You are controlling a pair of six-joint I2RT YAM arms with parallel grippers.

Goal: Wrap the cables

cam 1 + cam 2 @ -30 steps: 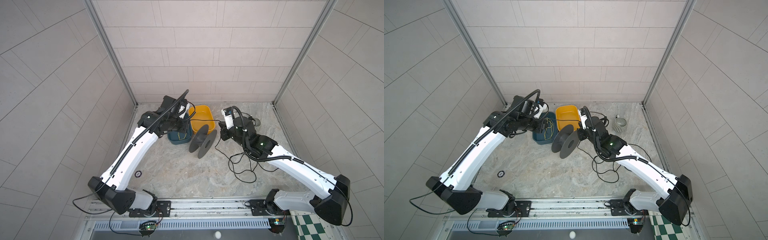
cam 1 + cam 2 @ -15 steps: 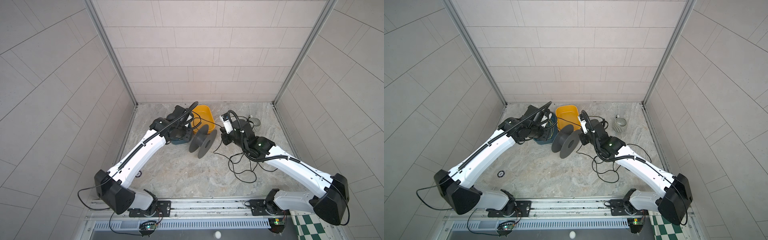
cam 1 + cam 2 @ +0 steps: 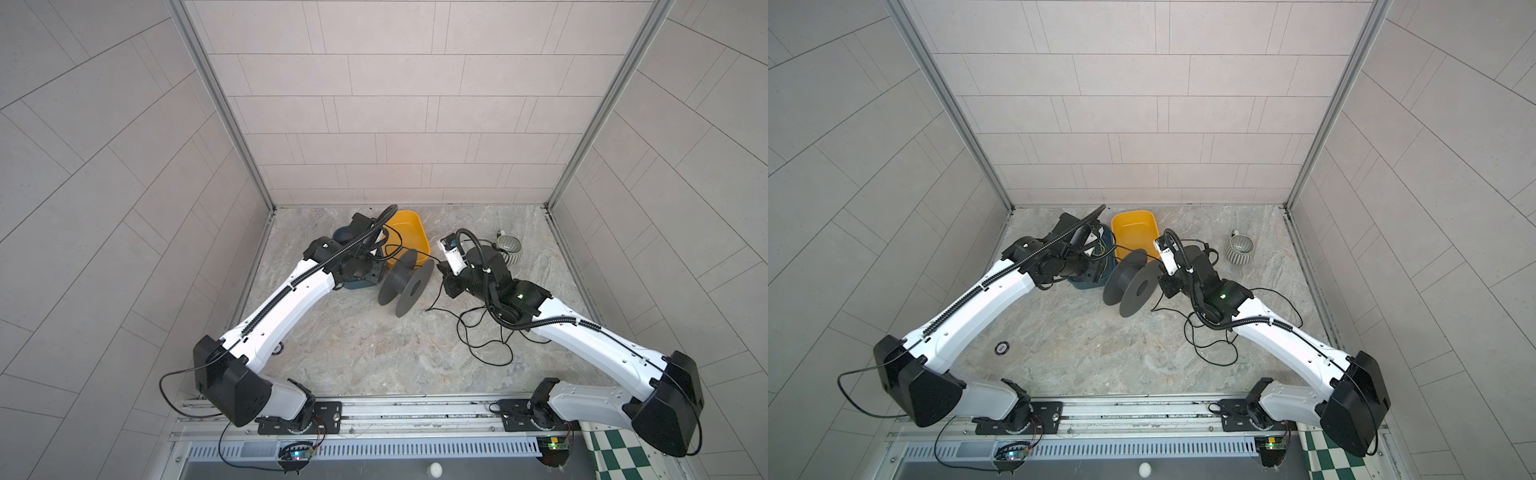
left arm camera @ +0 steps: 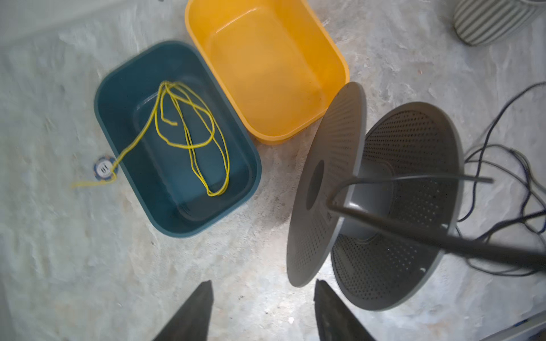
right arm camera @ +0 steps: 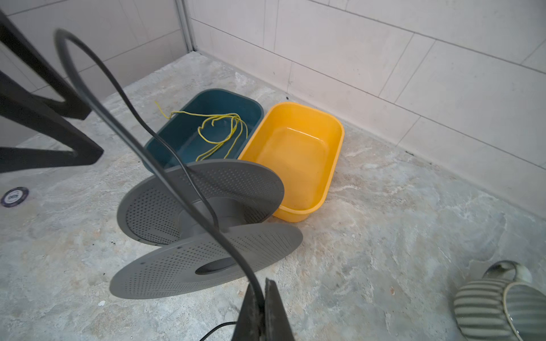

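The cable (image 5: 233, 257) is a thin black wire. It rises from my right gripper (image 5: 261, 285), which is shut on it, arches over the grey spool (image 5: 206, 236), and a strand drops between the flanges to the hub. The rest lies in loose loops (image 3: 486, 345) on the floor right of the spool (image 3: 405, 282), seen in both top views (image 3: 1208, 345). My left gripper (image 4: 264, 282) hangs open beside the spool (image 4: 378, 206) with nothing between its tips. The cable (image 4: 413, 233) passes close by it. My right gripper (image 3: 446, 276) is just right of the spool.
A teal bin (image 4: 118, 88) holding a yellow-green cord (image 4: 192, 141) and a yellow bin (image 4: 266, 73) stand side by side behind the spool. A striped mug (image 3: 510, 249) lies at the back right. A small round chip (image 3: 1003, 347) lies on the floor at the left. Tiled walls enclose three sides.
My left gripper has opened and let go of the cable, and its arm has dropped lower toward the spool. My right gripper has stayed shut on the cable, nearly in place.
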